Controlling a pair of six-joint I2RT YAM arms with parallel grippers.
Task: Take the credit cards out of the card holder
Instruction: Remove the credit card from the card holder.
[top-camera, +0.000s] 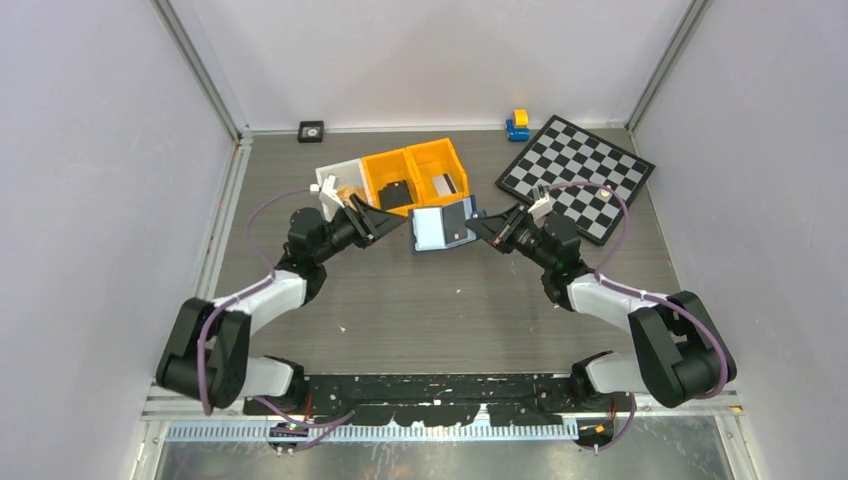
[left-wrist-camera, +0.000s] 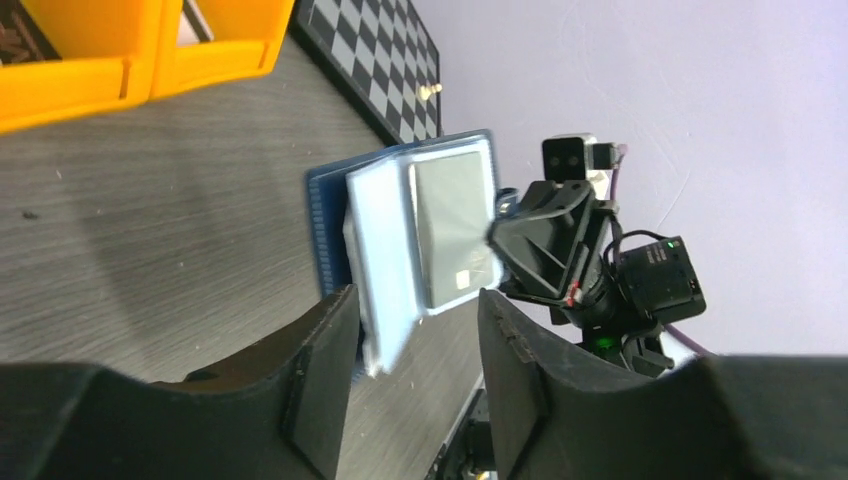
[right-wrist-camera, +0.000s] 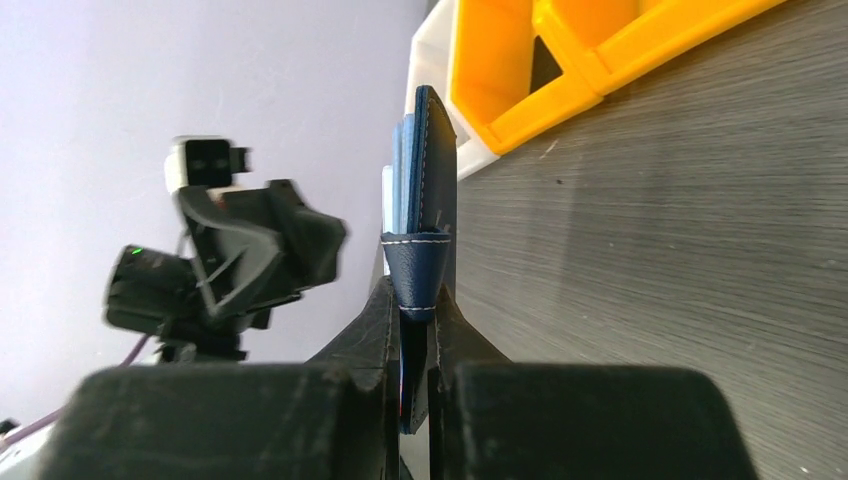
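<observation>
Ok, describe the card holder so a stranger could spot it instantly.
Find the orange bins at the back of the table. Just in front, the right hand pinches the open card holder. Unlike its neighbours, it is navy outside, pale blue inside, showing a grey card.

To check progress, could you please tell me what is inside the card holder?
A dark grey card sits in the open card holder, beside its pale blue flap. Whether another card lies beneath it or behind the flap is hidden.

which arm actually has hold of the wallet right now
The right gripper: its fingers are pinched shut on the navy card holder. The left gripper has its fingers apart, clamping nothing.
</observation>
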